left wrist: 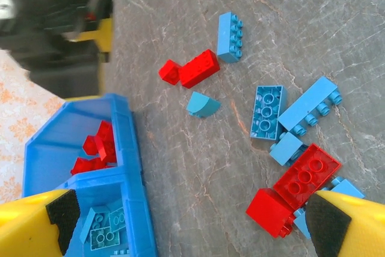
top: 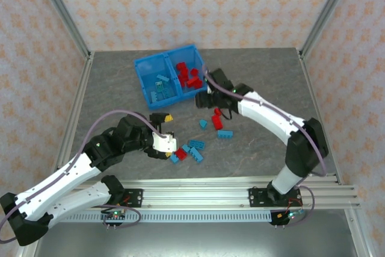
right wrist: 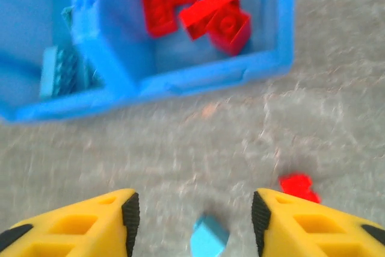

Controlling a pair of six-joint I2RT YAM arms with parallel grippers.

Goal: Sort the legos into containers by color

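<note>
The blue bin (top: 144,64) stands at the back centre; its left container holds light blue legos (top: 161,88) and its right one red legos (top: 189,75). Loose red legos (top: 216,120) and light blue legos (top: 194,148) lie on the table in front of it. My right gripper (top: 203,98) hovers open just before the bin's right front corner. In the blurred right wrist view, the right gripper (right wrist: 194,221) has a light blue brick (right wrist: 209,239) on the table below its gap. My left gripper (left wrist: 195,230) is open over bare table, with red bricks (left wrist: 304,176) next to its right finger.
Near the left gripper (top: 169,136) lies a cluster of light blue bricks (left wrist: 266,111) and a red pair (left wrist: 198,68). A red brick (right wrist: 298,186) sits right of the right gripper. The bin wall (left wrist: 129,148) is close on the left. Metal frame posts and patterned walls ring the table.
</note>
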